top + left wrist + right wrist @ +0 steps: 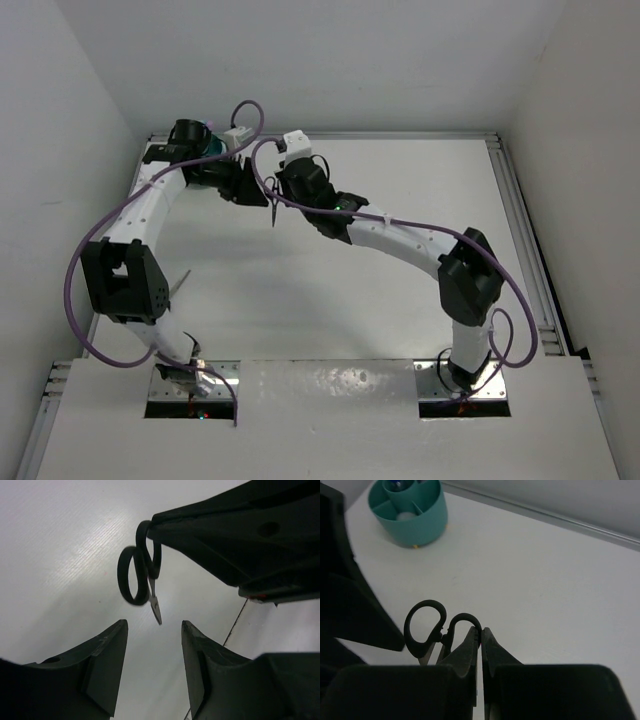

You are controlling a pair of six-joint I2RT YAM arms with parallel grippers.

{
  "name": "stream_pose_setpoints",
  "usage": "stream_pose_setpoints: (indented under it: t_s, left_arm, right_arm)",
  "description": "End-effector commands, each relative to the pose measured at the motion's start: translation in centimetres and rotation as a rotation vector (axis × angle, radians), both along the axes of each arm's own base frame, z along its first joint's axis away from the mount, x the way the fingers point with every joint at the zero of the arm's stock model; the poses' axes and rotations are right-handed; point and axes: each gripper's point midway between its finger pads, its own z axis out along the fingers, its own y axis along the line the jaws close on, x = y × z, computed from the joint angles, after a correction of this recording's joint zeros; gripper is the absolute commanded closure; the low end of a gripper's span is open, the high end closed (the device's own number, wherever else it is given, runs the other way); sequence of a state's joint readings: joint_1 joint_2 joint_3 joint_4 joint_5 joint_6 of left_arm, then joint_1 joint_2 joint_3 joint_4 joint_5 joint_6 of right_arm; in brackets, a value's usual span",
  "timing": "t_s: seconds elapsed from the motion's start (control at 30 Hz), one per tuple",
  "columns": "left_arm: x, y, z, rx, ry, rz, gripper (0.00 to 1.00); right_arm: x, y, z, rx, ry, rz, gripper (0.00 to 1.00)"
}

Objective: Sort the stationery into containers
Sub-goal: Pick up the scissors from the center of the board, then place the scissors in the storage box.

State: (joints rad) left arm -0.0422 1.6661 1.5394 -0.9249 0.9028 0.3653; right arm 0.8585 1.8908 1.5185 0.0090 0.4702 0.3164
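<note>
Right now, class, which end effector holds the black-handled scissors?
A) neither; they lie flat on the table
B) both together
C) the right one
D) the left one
C: the right end effector is shut on one handle loop of the scissors, while the left end effector stands open just beside them without gripping.
</note>
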Motion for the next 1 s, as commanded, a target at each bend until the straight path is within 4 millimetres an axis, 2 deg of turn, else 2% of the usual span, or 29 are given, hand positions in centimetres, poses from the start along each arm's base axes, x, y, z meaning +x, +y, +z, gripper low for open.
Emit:
stream_pose_setpoints:
  t_s: [0.0,0.17,0.33,0.4,0.63,0.97]
  left_arm:
    - [0.5,-1.3,3.0,-0.059,-0.093,-0.05,0.55]
    - [1.2,-1.3,4.4,-0.08,-0.138,-0.013,0.55]
    - [1.6,-1.4,6.9,-0.114,-0.226,0.002,0.55]
    - [1.8,-1.4,7.4,-0.123,-0.239,0.019,0.61]
    - [1.8,-1.4,6.1,-0.105,-0.176,0.034,0.72]
    - [2.4,-1.1,5.8,0.004,-0.238,0.054,0.7]
  right_arm:
    - [-0.8,1.9,4.0,0.11,-0.079,0.082,1.0]
    - [-1.5,2.5,4.6,0.149,-0.085,0.118,1.0]
    - [-2.0,2.9,4.4,0.153,-0.081,0.148,1.0]
    - [-2.1,2.9,4.5,0.158,-0.085,0.15,1.0]
    - [-2.3,2.8,5.0,0.162,-0.096,0.15,1.0]
    - [-2.2,2.9,5.4,0.17,-0.105,0.144,1.0]
